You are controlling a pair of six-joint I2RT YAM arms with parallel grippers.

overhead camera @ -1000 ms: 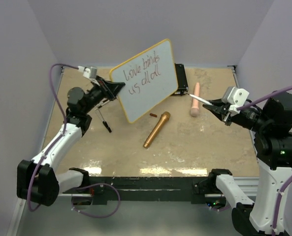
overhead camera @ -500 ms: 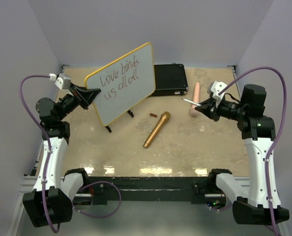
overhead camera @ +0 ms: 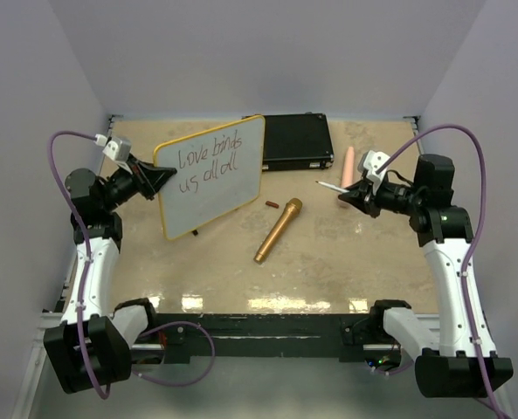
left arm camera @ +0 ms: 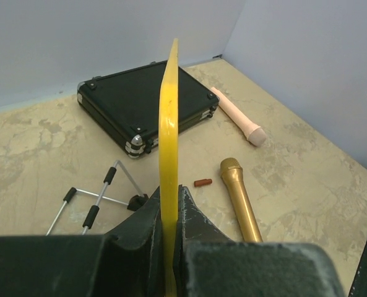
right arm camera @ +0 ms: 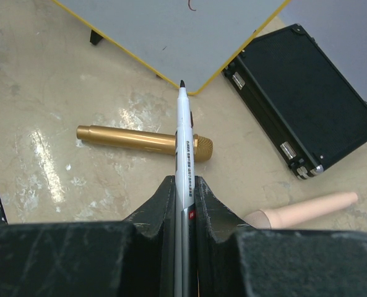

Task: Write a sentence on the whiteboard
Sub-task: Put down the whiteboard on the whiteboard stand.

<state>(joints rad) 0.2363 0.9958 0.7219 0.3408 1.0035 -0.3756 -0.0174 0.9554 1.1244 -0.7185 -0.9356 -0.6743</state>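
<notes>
The whiteboard [overhead camera: 219, 188] is held up over the left part of the table [overhead camera: 328, 271]. It is held on a slant, with its face turned toward the top camera. The sentence [overhead camera: 208, 162] on it says "love binds us all all" in thin dark letters, in two slanted lines near the top. The left gripper [overhead camera: 160, 179] has its jaws squeezed tight on the yellow left edge of the board. In the left wrist view the edge runs straight up from between the two fingers [left arm camera: 147, 213]. I cannot tell if the bottom of the board touches the table. Thin metal legs [left arm camera: 96, 198] with black grips lie on the table just beside it. The right gripper [overhead camera: 347, 197] is well apart from the board, over the right side. Its jaws are closed tight on a marker [overhead camera: 329, 186], and the dark tip points toward the board. A black case [overhead camera: 298, 140] lies at the back. A gold microphone [overhead camera: 278, 230] lies in the middle, with a small brown cap [overhead camera: 270, 205] near its head. A pink microphone [overhead camera: 349, 163] lies near the right gripper.
</notes>
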